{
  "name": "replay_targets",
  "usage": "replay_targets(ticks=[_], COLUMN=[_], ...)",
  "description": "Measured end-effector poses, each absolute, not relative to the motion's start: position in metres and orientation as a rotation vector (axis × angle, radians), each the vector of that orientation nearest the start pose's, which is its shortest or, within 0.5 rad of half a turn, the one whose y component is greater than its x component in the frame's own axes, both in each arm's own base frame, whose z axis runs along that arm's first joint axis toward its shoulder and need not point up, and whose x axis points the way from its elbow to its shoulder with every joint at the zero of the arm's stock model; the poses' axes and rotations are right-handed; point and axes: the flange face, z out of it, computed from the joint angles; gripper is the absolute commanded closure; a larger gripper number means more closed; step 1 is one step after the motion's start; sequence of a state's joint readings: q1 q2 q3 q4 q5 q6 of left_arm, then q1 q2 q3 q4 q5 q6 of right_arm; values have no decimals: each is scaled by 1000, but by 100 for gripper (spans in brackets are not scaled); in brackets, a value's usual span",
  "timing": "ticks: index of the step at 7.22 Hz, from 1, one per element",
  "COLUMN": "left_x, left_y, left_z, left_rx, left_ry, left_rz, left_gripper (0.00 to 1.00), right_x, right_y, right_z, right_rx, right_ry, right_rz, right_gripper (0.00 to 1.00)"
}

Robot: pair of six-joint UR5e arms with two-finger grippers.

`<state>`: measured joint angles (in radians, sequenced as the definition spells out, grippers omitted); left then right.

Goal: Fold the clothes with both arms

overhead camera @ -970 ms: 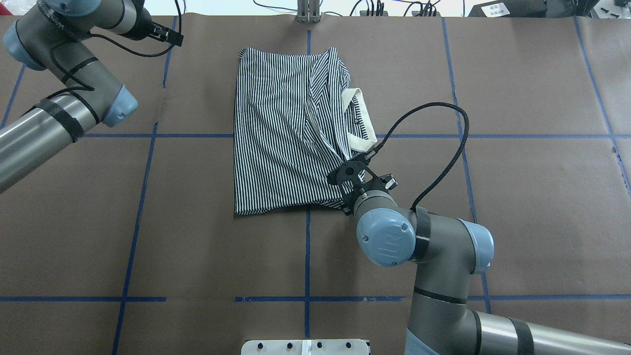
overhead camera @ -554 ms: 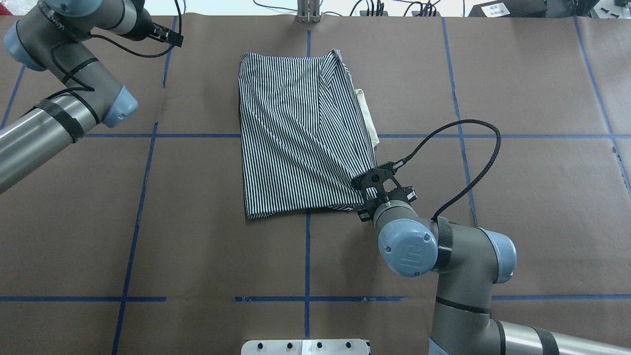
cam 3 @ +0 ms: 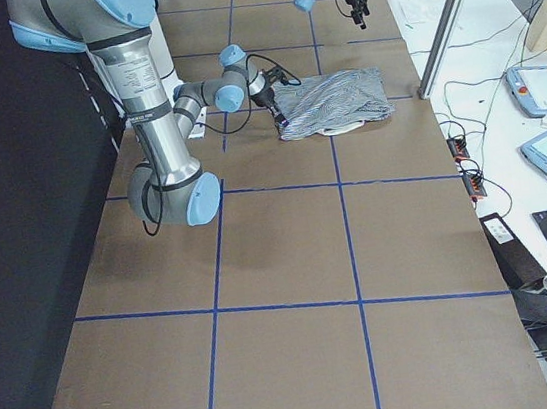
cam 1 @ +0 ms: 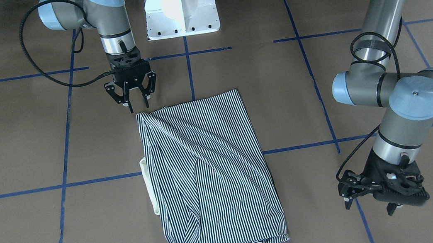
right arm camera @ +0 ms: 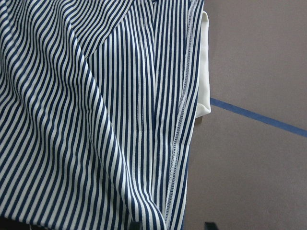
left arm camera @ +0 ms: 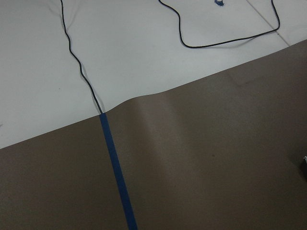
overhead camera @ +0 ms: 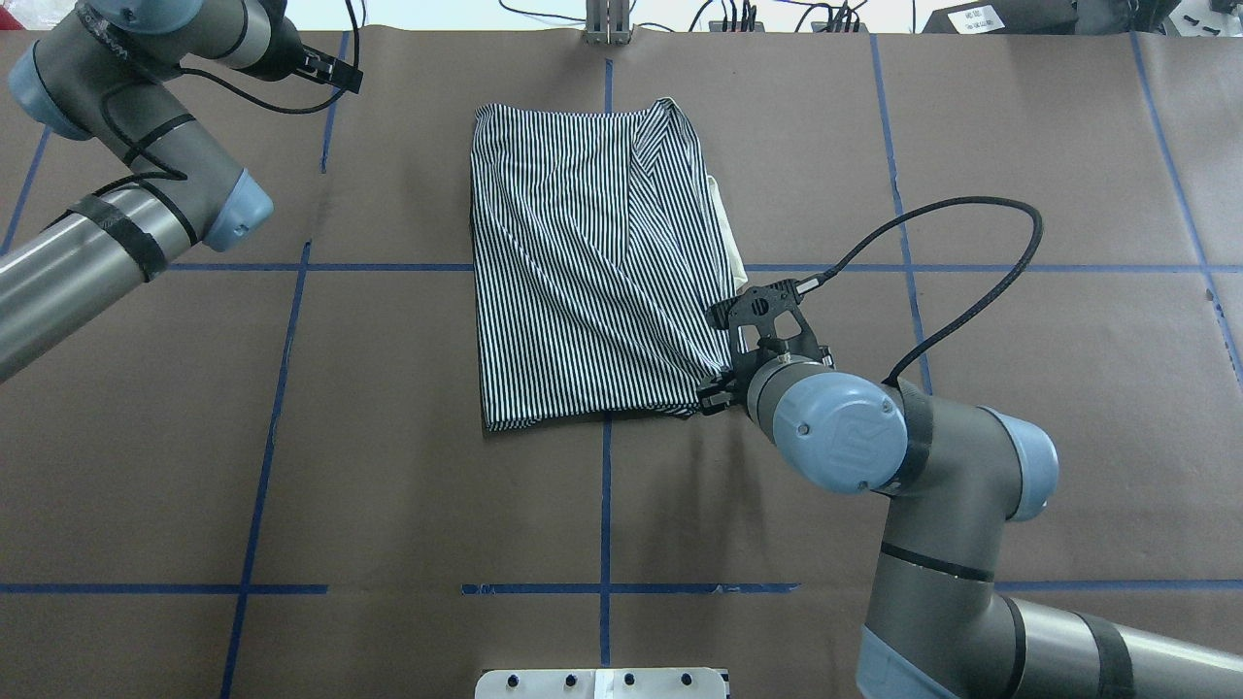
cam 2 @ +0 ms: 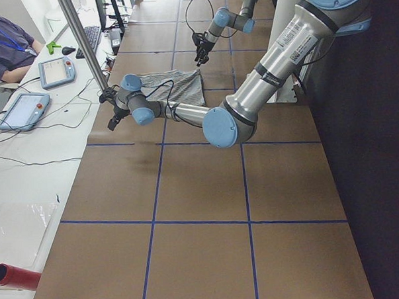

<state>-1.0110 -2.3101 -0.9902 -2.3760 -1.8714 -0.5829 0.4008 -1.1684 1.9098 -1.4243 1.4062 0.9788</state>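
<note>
The striped polo shirt [cam 1: 210, 168] [overhead camera: 592, 262] lies folded into a tall rectangle at the table's middle. A strip of its cream collar [overhead camera: 728, 233] [right arm camera: 204, 72] peeks out from under the robot's-right edge. My right gripper [cam 1: 134, 103] [overhead camera: 721, 388] hovers open just off the shirt's near right corner, with nothing between its fingers. The right wrist view looks down on the striped fabric [right arm camera: 96, 120] and a hem seam. My left gripper [cam 1: 369, 206] [overhead camera: 340, 76] is parked far off at the table's far left, looks open and is empty.
The white pedestal base [cam 1: 180, 5] stands at the table's near edge. Blue tape lines [overhead camera: 604, 485] grid the brown table cover. A metal post [overhead camera: 607, 19] and cables sit at the far edge. A seated person [cam 2: 3, 52] and tablets [cam 2: 25, 111] are beside the table.
My right gripper drew the shirt's folded flap to the right and toward the robot, over the collar. The flap now lies flat and the gripper has let go of it. The left arm has not moved.
</note>
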Motion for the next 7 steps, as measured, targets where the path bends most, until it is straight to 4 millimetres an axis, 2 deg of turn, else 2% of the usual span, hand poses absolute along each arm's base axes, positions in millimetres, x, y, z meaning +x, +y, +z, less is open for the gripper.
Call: replay_targets(ticks=[1,2,3,5,7], left_x=[341,341,341,341,342], left_y=[-740,-739,-738,-736,-733], left_z=[385,387,390,396,403], left_rx=[657,656,652,645,636], left_ry=[752,752,750,747,746], left_rz=[124,124,123,125,129], left_gripper=[0,0,0,0,0], right_x=[-477,-474,-478,-498,-521], right_y=[-382,-388,-393,-403,-412], right_z=[265,259,257,258,276], right_rx=[539,527,513,463,422], right_ry=[-756,-804,-830,-854,-877], right_rz=[-88,-68,-44,24,67], right_gripper=[12,34,40,46,48])
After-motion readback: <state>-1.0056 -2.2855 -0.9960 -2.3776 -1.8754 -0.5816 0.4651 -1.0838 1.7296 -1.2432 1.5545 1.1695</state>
